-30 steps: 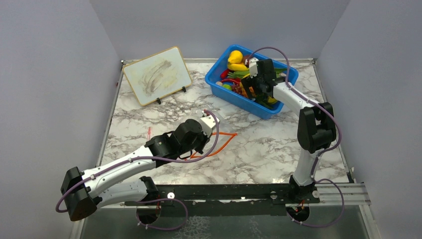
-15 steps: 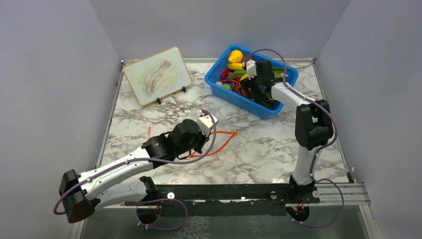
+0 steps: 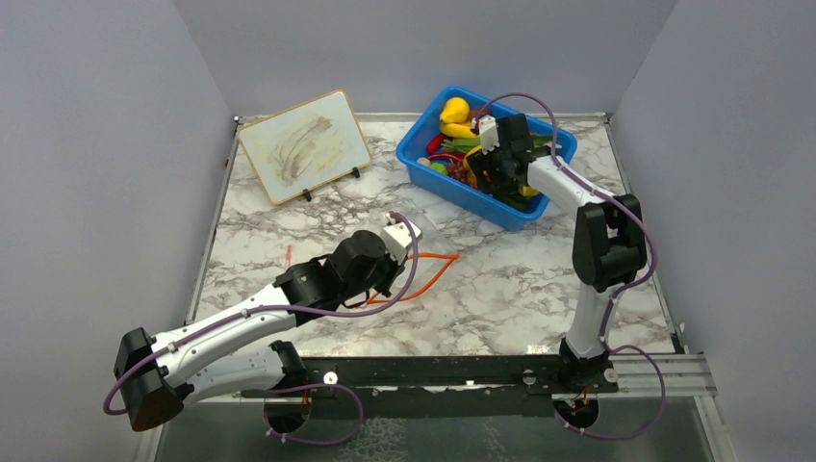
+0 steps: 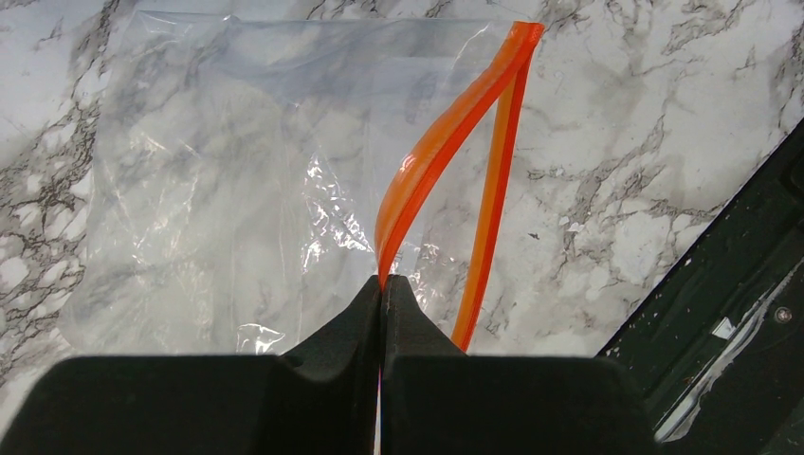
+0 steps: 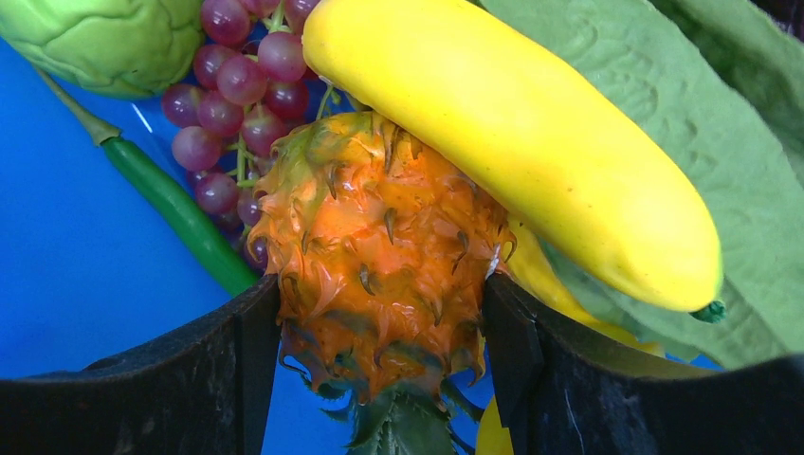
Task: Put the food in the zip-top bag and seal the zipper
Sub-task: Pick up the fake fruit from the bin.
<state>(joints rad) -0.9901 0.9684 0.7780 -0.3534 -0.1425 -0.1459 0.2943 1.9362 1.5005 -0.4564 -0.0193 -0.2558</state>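
The clear zip-top bag (image 4: 218,190) lies flat on the marble table. My left gripper (image 4: 382,284) is shut on the upper lip of its orange zipper (image 4: 446,142) and holds that lip lifted, so the mouth gapes; the lower lip stays on the table. From above, the left gripper (image 3: 385,279) hides part of the bag and only the zipper (image 3: 438,258) shows clearly. My right gripper (image 5: 379,294) is down in the blue bin (image 3: 423,173), its fingers pressed against both sides of the orange pineapple (image 5: 379,227), green crown toward the wrist. A yellow banana (image 5: 512,123) rests against the pineapple.
The bin also holds purple grapes (image 5: 237,95), green leaves (image 5: 664,114), a pale green vegetable (image 5: 114,38) and a green pod (image 5: 171,204). A small whiteboard (image 3: 303,146) stands at the back left. A black rail (image 3: 433,371) runs along the near table edge.
My right gripper shifted slightly left, deeper among the food in the bin. My left arm barely moved with the zipper lip still pinched.
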